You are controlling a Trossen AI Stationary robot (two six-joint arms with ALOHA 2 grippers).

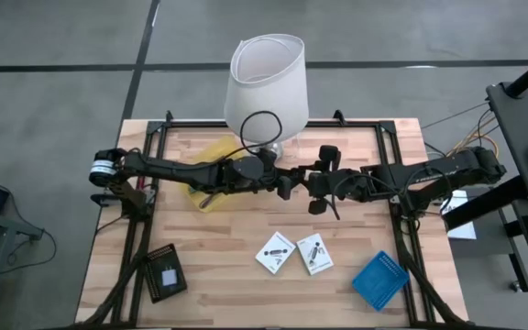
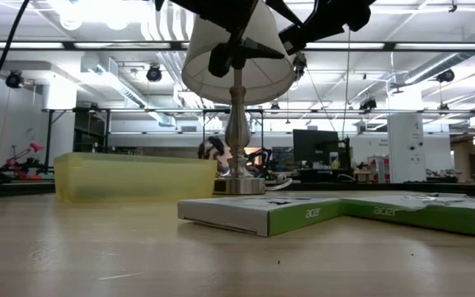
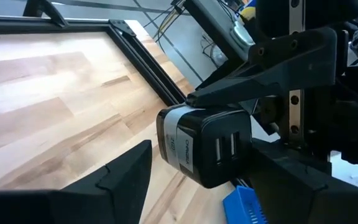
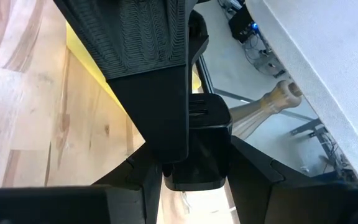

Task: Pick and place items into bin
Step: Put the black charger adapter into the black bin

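Observation:
A black USB power adapter (image 3: 207, 149) with a white label and two ports hangs over the table's middle, near the lamp. My right gripper (image 4: 194, 168) is shut on it; in the high view this gripper (image 1: 315, 188) meets my left gripper (image 1: 290, 186). My left gripper (image 3: 201, 154) is open, one finger on each side of the adapter. Two white printed thin boxes lie flat near the near edge. The yellow bin (image 1: 211, 170) sits under my left arm. Pens, marker and cubes are out of view. My right gripper pinches the adapter's two opposite sides (image 4: 225, 155) between its fingers; in the left wrist view one finger (image 3: 272, 56) lies along the adapter's upper face. It comes level from the table's right. The adapter is lifted clear. My left gripper's fingers stand close beside the adapter; I cannot tell whether they touch.
A big white lamp (image 1: 266, 87) stands at the far middle, close behind both grippers. A blue ribbed pad (image 1: 379, 280) lies near right, a flat black item (image 1: 165, 272) near left. Black frame rails (image 1: 401, 229) run along the table's sides.

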